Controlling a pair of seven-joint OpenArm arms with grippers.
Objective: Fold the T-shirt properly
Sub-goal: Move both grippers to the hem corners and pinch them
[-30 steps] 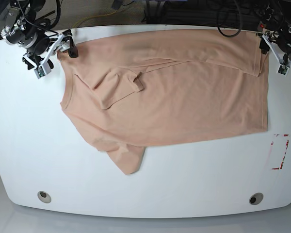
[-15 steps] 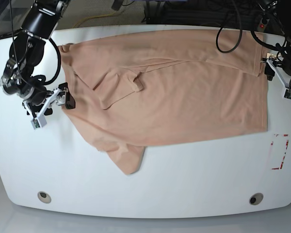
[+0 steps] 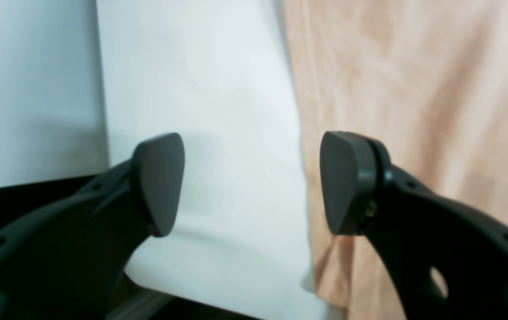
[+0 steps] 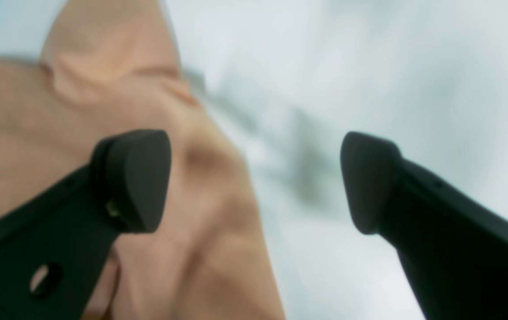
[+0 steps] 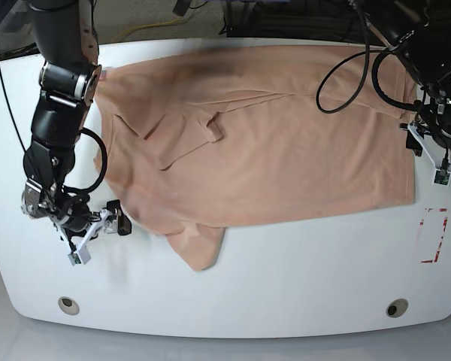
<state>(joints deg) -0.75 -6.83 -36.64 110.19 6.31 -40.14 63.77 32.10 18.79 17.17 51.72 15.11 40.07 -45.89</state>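
Both grippers spread, holding nothing: right gripper (image 5: 98,228) lower left of base view by the T-shirt (image 5: 270,143) sleeve edge; left gripper (image 5: 428,154) at right edge by the hem. Shirt lies mid-table (image 5: 301,278), top part already folded over. Step looks like reaching for the near-edge fold. Next: lower, pinch cloth edges w/ both.

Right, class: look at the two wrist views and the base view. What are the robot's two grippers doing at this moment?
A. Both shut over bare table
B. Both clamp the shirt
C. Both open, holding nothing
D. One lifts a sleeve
C: the left gripper and right gripper show spread jaws with nothing between them, beside the T-shirt edges.
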